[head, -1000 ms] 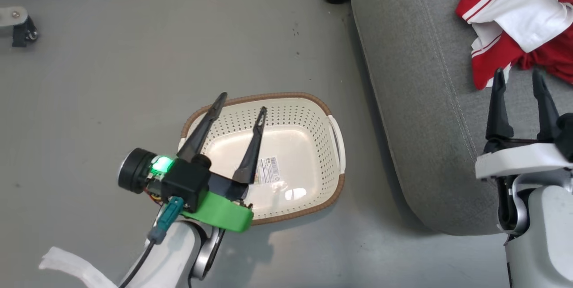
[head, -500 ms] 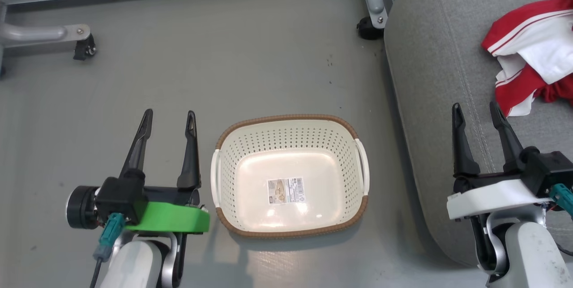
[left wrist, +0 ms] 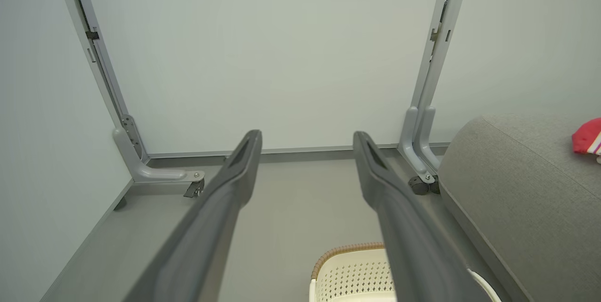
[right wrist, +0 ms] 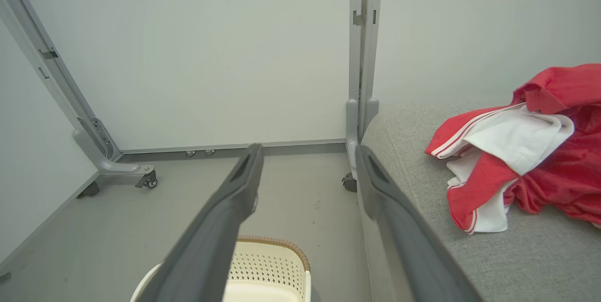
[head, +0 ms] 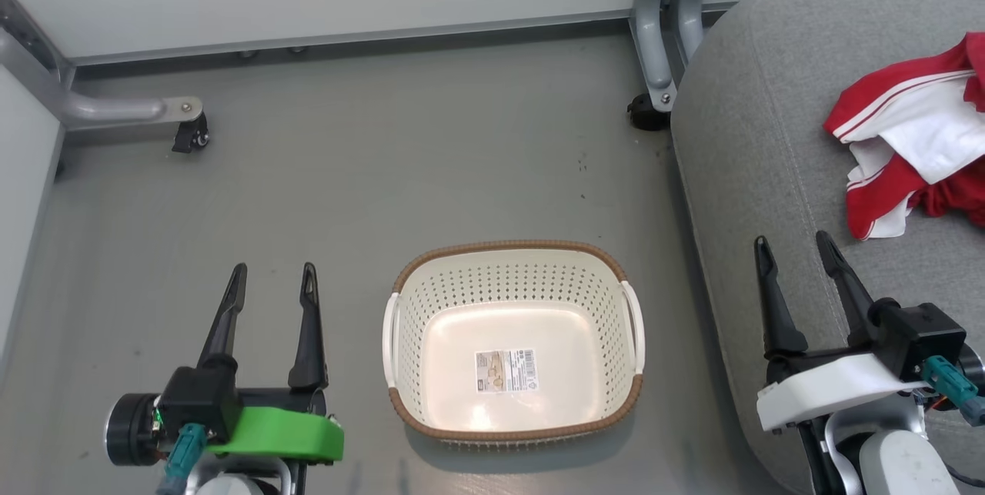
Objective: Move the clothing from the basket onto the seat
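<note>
Clothing bunched on the seat, ahead and to the right of the right pincer, near its tips but not touching. Basket on the floor between the two pincers, just right of the left pincer, bare down to the label on its base. Both pincers spread wide, gripping nothing. Looks finished, so little left to spoil. Main hazard: heap cut off by the right edge of the head view, so perhaps overhanging the far side of the seat and liable to slide off; cannot tell from here. Second hazard: pushing the right pincer forward and rightward, snagging a fold, dragging fabric down to the floor. Third: swinging the left pincer rightward into the light basket and tipping it.
</note>
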Controlling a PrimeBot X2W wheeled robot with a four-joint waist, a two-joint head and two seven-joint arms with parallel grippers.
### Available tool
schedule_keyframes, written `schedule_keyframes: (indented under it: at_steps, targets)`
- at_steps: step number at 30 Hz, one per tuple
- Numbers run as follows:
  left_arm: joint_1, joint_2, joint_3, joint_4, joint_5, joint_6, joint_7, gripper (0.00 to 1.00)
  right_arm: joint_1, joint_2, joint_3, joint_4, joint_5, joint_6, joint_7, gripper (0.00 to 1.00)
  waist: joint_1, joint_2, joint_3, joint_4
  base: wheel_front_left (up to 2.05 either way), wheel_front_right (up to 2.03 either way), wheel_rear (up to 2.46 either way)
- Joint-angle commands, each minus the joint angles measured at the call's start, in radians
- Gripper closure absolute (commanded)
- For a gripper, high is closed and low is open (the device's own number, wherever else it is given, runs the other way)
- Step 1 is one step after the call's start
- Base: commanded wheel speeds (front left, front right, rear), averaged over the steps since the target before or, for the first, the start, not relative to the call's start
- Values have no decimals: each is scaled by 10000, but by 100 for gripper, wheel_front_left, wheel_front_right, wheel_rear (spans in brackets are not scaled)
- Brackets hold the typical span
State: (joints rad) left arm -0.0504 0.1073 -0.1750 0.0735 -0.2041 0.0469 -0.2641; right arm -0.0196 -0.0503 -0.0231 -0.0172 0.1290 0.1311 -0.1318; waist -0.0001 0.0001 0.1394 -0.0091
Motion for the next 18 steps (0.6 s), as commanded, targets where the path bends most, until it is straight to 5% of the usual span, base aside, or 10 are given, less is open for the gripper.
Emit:
schedule_keyframes:
  at_steps: [1,18]
  targets:
    - [241,-65,70,57,91,-74,-1,0,174,-13,23,-49,38,-7,38,0,1,-1,-190,-80,0,0,0]
    - [657,-402,501,604,602,-517,-1,0,679,-12,249,-122,202,-7,278,0,1,-1,-444,-187,0,0,0]
